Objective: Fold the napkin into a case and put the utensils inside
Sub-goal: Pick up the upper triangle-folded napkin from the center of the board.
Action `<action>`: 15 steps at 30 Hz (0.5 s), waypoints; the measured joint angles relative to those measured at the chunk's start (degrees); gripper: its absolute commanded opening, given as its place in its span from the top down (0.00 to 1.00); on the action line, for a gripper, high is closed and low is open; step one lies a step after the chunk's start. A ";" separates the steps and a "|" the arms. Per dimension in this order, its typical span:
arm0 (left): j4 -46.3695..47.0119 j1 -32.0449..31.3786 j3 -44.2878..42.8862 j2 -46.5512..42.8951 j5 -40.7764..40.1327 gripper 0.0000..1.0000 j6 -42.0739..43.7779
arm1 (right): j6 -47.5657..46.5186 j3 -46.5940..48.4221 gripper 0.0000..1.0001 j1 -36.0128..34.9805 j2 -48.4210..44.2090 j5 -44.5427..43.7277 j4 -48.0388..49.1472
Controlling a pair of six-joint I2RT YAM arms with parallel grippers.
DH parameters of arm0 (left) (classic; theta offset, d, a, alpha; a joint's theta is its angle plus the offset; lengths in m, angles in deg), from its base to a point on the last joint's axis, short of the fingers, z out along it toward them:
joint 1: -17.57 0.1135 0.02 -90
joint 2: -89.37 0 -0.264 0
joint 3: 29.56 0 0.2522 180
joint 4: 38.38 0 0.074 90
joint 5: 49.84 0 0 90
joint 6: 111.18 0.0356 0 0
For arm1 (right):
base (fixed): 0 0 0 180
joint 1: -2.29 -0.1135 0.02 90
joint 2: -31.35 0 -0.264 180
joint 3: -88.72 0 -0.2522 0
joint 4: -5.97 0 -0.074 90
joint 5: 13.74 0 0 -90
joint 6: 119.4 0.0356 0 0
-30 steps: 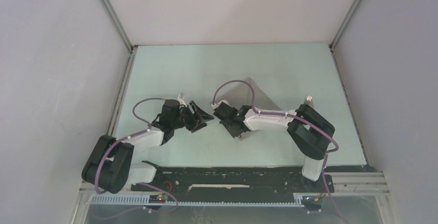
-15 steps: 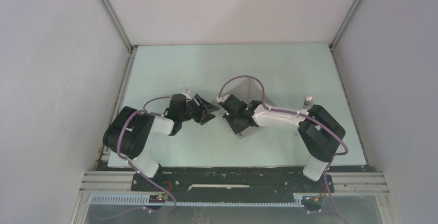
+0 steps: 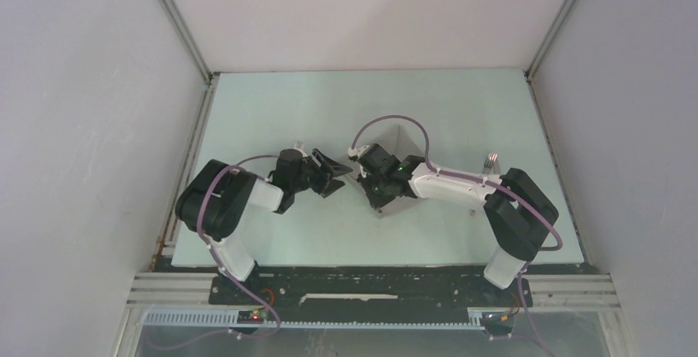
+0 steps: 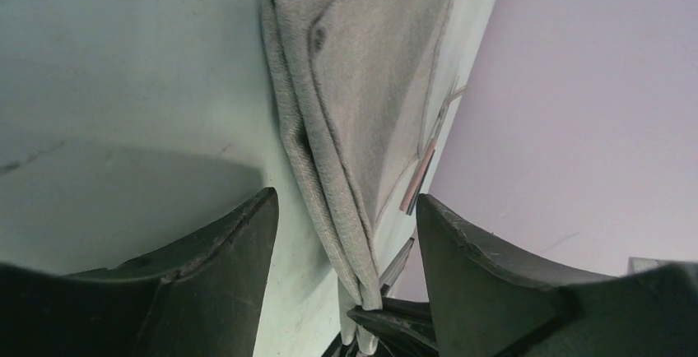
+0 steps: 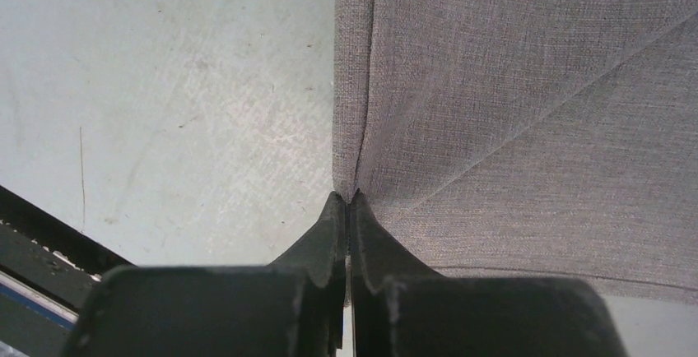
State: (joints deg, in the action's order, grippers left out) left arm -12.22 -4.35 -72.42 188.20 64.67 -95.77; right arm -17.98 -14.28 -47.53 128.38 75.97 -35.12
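The taupe-grey napkin lies folded in layers at mid-table, and its left edge is pulled up off the surface. My right gripper is shut on that edge; in the right wrist view the gripper pinches the napkin at a fold seam. My left gripper stands open just left of it, apart from the cloth. In the left wrist view the gripper frames the raised napkin. Utensils lie beyond the cloth: a pink handle and fork tines.
The pale green table is walled on three sides by grey panels. A black rail runs along the near edge by the arm bases. The right forearm lies across the napkin's near right part.
The left arm has swung right and brought its open gripper close to the napkin. The right gripper has shut on the napkin's left edge and shifted slightly away from the near edge.
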 measured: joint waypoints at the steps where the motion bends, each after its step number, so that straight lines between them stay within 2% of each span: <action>1: 0.02 -0.13 -0.26 0.59 -0.20 0.33 -0.02 | 0.02 0.00 1.00 0.09 0.00 0.24 -0.02; 9: 2.29 -0.48 -1.11 4.46 -1.90 0.46 -1.22 | 0.11 0.00 1.00 0.68 -1.11 1.31 -0.02; 15: 5.11 -0.48 -1.90 6.91 -3.17 0.47 -2.21 | 0.37 0.00 1.00 0.68 -1.36 1.70 -0.02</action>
State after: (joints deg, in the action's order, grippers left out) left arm -7.11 -4.83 -74.32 195.11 61.50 -97.98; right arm -17.60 -14.28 -46.85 127.03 77.67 -35.14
